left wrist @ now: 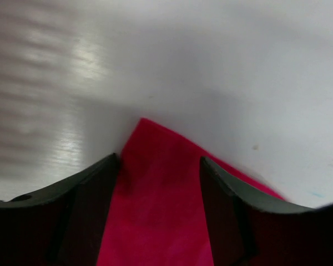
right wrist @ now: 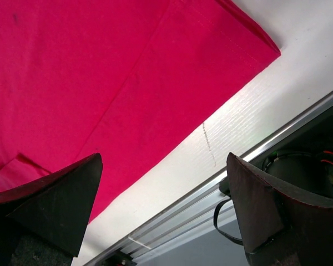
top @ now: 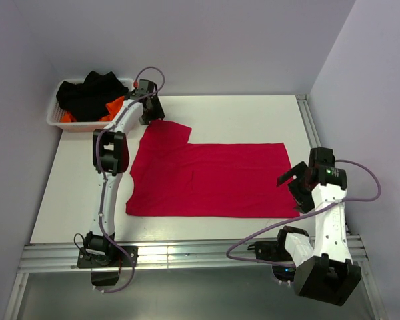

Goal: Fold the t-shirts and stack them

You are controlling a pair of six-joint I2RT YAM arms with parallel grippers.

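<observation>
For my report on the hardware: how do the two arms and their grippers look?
The left arm and the right arm have white links between black joint housings. A thin lilac cable loops beside each. The right one carries a small green light, the left an orange-red part. The left gripper and right gripper have dark, wedge-shaped fingers.

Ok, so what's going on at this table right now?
Two robot arms are working on a red t-shirt folded in half lengthwise on the white table. The left end effector is at the far left sleeve, with the sleeve tip between its open jaws. The right end effector hovers open by the shirt's right edge, holding nothing. A white basket at the far left holds more clothes.
</observation>
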